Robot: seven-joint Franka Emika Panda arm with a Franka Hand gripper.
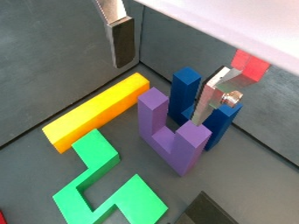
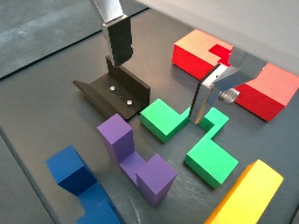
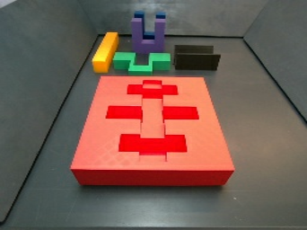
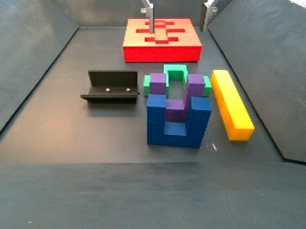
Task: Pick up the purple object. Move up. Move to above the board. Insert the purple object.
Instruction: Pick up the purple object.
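The purple object [image 1: 176, 136] stands on the floor with its prongs up, close against a blue U-shaped block [image 1: 187, 92]; it also shows in a wrist view [image 2: 138, 159] and in both side views [image 3: 147, 38] [image 4: 176, 107]. The red board [image 3: 153, 121] lies flat apart from the blocks, also in a side view [image 4: 165, 40] and partly in a wrist view [image 2: 193, 57]. My gripper [image 1: 159, 92] is open and empty, high above the floor, with the purple object below and between the fingers. It also shows in a wrist view [image 2: 160, 92]; only its fingertips [image 4: 148, 10] reach the top edge of a side view.
A yellow bar [image 1: 100, 109] and a green notched block [image 1: 105, 188] lie beside the purple object. The fixture [image 2: 114, 92] stands near the green block [image 2: 187, 131]. Dark walls enclose the floor [image 3: 258, 99].
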